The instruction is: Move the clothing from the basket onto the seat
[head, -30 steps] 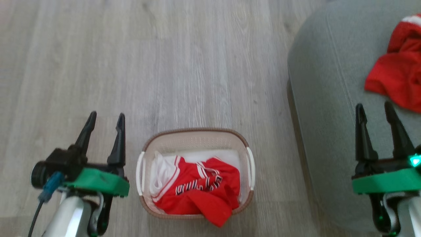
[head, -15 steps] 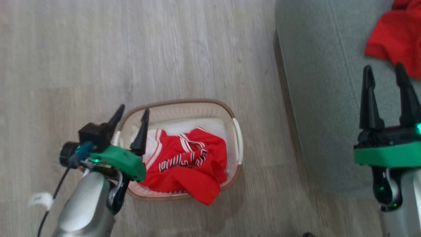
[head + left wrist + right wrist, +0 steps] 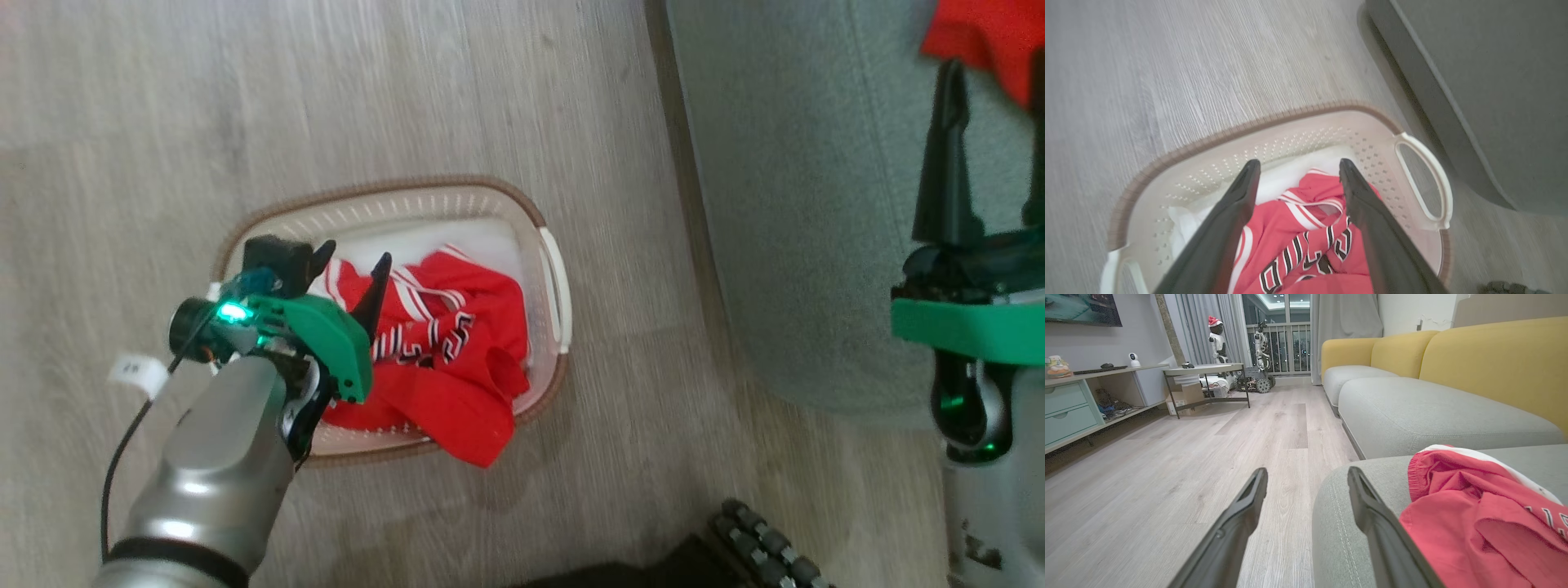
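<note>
The left claw (image 3: pixel 355 255) hangs with its two dark fingers spread and nothing between them, tips pointing down into the basket (image 3: pixel 392 186). In the left wrist view the fingers flank the crumpled clothing (image 3: pixel 1306 241), a red jersey with white stripe trim and black-and-white lettering; whether the tips touch the fabric I cannot tell. The jersey fills the near part of the basket, and one red fold spills over the brown rim on the robot's side. White fabric shows under it at the far wall. The basket stands on the pale wood floor (image 3: pixel 408 82), near the grey seat (image 3: pixel 784 204) but apart from it.

The right claw (image 3: pixel 992 73) is likewise released and empty, fingers parted, held over the rounded edge of the seat. Just beside its outer finger a second red garment (image 3: pixel 1474 522) with a white hem lies heaped on the cushion. Beyond it the right wrist view shows another grey cushion (image 3: pixel 1433 412) with yellow backrests (image 3: pixel 1494 363)
</note>
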Controlling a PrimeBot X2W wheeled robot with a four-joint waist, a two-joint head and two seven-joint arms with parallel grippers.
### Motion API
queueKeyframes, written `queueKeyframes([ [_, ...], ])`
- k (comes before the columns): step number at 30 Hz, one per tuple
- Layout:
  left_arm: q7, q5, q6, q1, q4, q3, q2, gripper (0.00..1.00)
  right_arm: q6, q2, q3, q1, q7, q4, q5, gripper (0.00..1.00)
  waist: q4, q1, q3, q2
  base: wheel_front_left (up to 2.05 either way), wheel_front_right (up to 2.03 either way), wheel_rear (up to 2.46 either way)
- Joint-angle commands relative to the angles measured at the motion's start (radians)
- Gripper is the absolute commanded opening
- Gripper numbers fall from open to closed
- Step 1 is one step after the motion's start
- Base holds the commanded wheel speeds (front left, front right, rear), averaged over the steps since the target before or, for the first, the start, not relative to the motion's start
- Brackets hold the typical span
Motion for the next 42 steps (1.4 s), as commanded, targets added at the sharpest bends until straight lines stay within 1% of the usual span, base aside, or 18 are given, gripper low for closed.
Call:
queueKeyframes([
  [1,0.009,-0.007,-0.005,-0.027,0.011,0.007,0.011,1.0,0.0,0.007,0.015,-0.009,-0.006,-0.049,-0.004,1.0,-0.025,-0.0002,0.055,0.0,0.0,0.0,0.0],
  [7,0.067,-0.069,-0.006,-0.106,0.117,-0.063,0.02,1.0,0.0,0.035,0.019,-0.053,-0.006,-0.11,-0.008,1.0,-0.056,-0.0002,0.157,0.0,0.0,0.0,0.0],
  [19,0.149,-0.161,-0.006,-0.212,0.247,-0.212,0.029,1.0,0.0,0.066,0.008,-0.103,-0.006,-0.236,-0.021,1.0,-0.096,-0.0002,0.319,0.0,0.0,0.0,0.0],
  [21,0.188,-0.18,-0.006,-0.234,0.269,-0.249,0.033,1.0,0.0,0.069,0.007,-0.11,-0.006,-0.259,-0.025,1.0,-0.104,-0.0002,0.353,0.0,0.0,0.0,0.0],
  [27,0.253,-0.212,-0.006,-0.273,0.306,-0.313,0.052,1.0,0.0,0.074,0.017,-0.114,-0.006,-0.276,-0.03,1.0,-0.122,-0.0002,0.398,0.0,0.0,0.0,0.0],
  [31,0.329,-0.236,-0.006,-0.28,0.325,-0.361,0.062,1.0,0.0,0.076,0.022,-0.115,-0.006,-0.276,-0.03,1.0,-0.13,-0.0002,0.41,0.0,0.0,0.0,0.0],
  [36,0.351,-0.271,-0.006,-0.283,0.316,-0.405,0.079,1.0,0.0,0.077,0.023,-0.115,-0.006,-0.275,-0.032,1.0,-0.134,-0.0002,0.415,0.0,0.0,0.0,0.0],
  [37,0.352,-0.278,-0.006,-0.284,0.313,-0.413,0.082,0.81,0.0,0.078,0.023,-0.115,-0.006,-0.275,-0.032,1.0,-0.135,-0.0002,0.415,0.0,0.0,0.0,0.0],
  [38,0.351,-0.285,-0.006,-0.285,0.31,-0.42,0.085,0.47,0.0,0.078,0.022,-0.115,-0.006,-0.274,-0.032,1.0,-0.135,-0.0002,0.416,0.0,0.0,0.0,0.0],
  [39,0.345,-0.291,-0.006,-0.287,0.305,-0.427,0.089,0.18,0.0,0.078,0.022,-0.116,-0.006,-0.272,-0.03,1.0,-0.135,-0.0002,0.416,0.0,0.0,0.0,0.0],
  [40,0.345,-0.291,-0.006,-0.287,0.305,-0.427,0.089,0.18,0.0,0.078,0.022,-0.116,-0.006,-0.272,-0.03,1.0,-0.135,-0.0002,0.416,0.0,0.0,0.0,0.0],
  [41,0.34,-0.298,-0.006,-0.288,0.301,-0.434,0.092,0.0,0.0,0.078,0.021,-0.117,-0.006,-0.27,-0.028,1.0,-0.135,-0.0002,0.415,0.0,0.0,0.0,0.0],
  [42,0.336,-0.305,-0.006,-0.288,0.297,-0.441,0.095,0.0,0.0,0.078,0.021,-0.118,-0.006,-0.268,-0.027,1.0,-0.135,-0.0002,0.414,0.0,0.0,0.0,0.0],
])
